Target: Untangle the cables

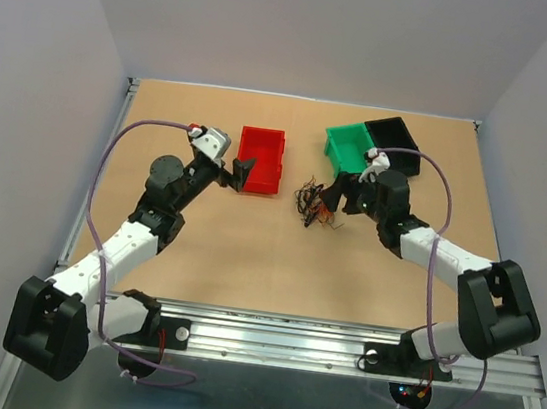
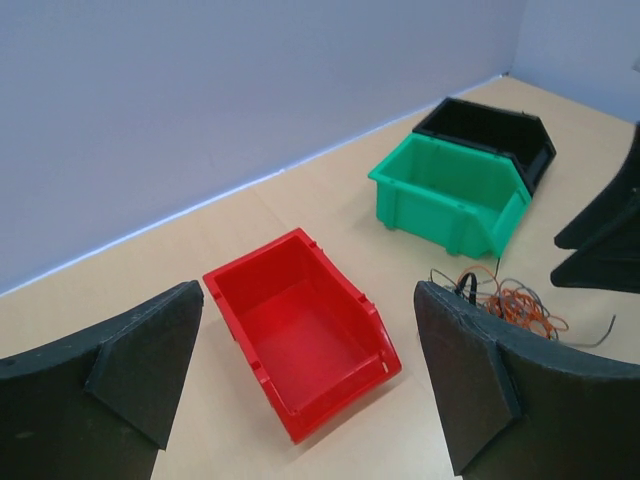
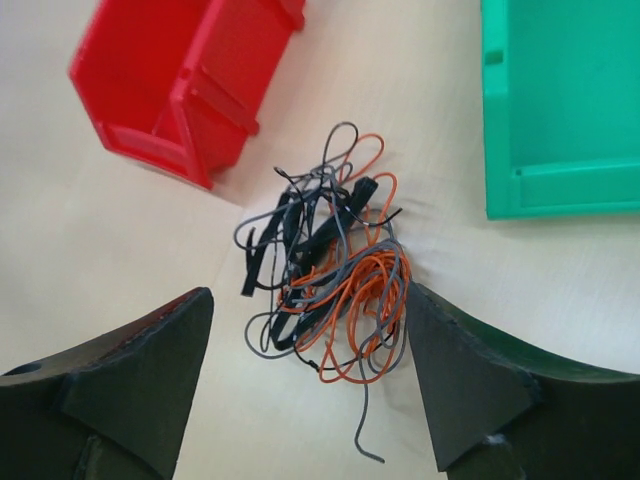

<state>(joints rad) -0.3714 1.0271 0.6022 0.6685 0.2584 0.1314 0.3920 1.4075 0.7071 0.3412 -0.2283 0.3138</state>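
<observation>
The cables (image 1: 311,203) are a small tangle of thin orange, black and grey wires lying on the table between the red bin and the green bin. My right gripper (image 1: 340,195) hovers at the bunch's right side. In the right wrist view it (image 3: 308,295) is open, with the cables (image 3: 335,270) lying between its fingers and the orange loops right beside the right finger (image 3: 450,360). My left gripper (image 1: 242,172) is open at the red bin's near left corner, holding nothing. Its wrist view frames the red bin between the fingers (image 2: 307,288), with the cables (image 2: 510,300) to the right.
A red bin (image 1: 261,160) stands left of the tangle, and a green bin (image 1: 347,146) and a black bin (image 1: 394,135) stand side by side behind it on the right. All three look empty. White walls enclose the table on three sides.
</observation>
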